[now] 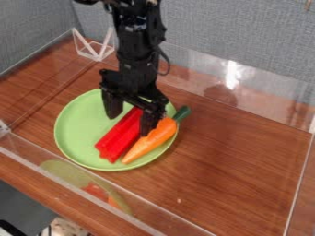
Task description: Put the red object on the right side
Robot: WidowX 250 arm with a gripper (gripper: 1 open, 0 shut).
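One red bar (118, 135) lies on one green plate (74, 130), reaching from near the plate's near edge toward its middle. One orange carrot (146, 146) with a green top lies just beside it, toward the plate's right edge, its top reaching past that edge. Above the plate, one black gripper (132, 116) hangs with its fingers spread over the upper parts of both. The plate sits toward the left edge of one brown wooden table (234, 157). Beyond it, near the table's far left corner, stands one white wire frame (90, 44).

A robotics lab setup, judging by the black robot arm (135, 46).
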